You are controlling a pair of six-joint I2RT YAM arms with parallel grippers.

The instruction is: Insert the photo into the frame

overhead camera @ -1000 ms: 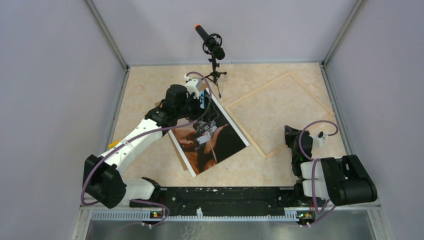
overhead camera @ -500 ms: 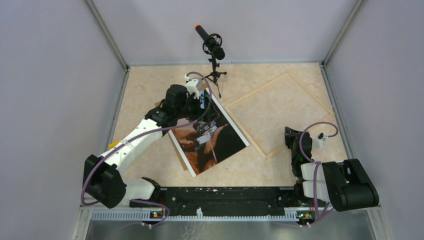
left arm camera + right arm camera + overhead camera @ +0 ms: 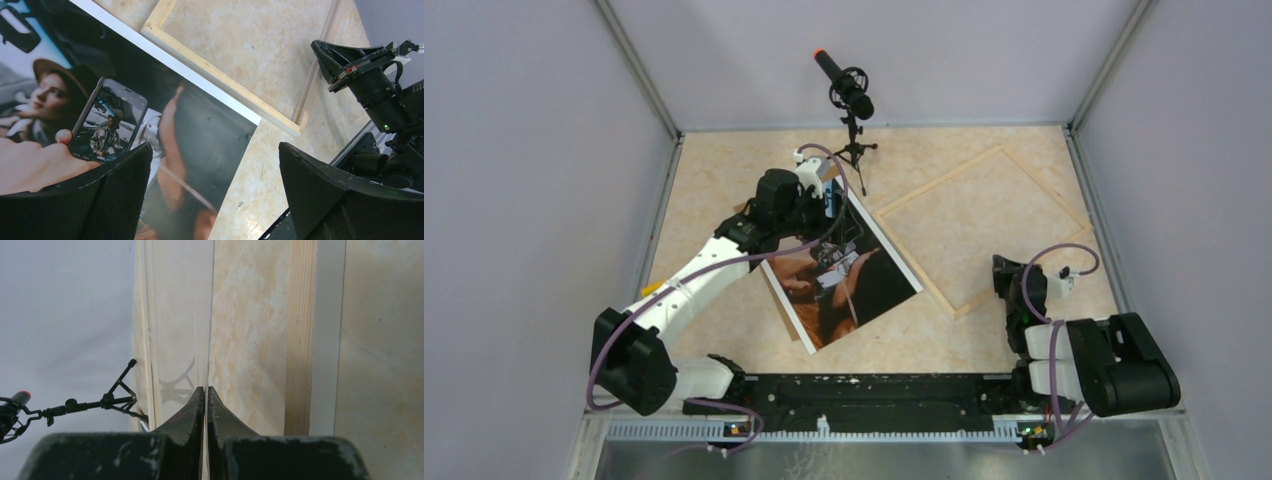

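The photo (image 3: 849, 285) lies face up at the table's middle, a dark print with white margins. It fills the left of the left wrist view (image 3: 200, 115). My left gripper (image 3: 834, 210) hovers over its far corner, jaws wide open and empty (image 3: 215, 147). The pale wood frame (image 3: 936, 180) lies flat to the photo's right, and its border shows in the left wrist view (image 3: 220, 80). My right gripper (image 3: 1002, 268) rests at the frame's near right edge. Its fingers are shut (image 3: 206, 389), with a thin pale line running between them. A strip of the frame (image 3: 300, 340) lies beside it.
A brown board (image 3: 778, 303) peeks out under the photo's left edge. A microphone on a small tripod (image 3: 849, 95) stands at the back, near my left gripper. Grey walls enclose the table on three sides. A black rail runs along the near edge (image 3: 874, 390).
The right arm's rear links shifted slightly while its gripper stayed at the frame's edge. The left arm and the photo have not moved.
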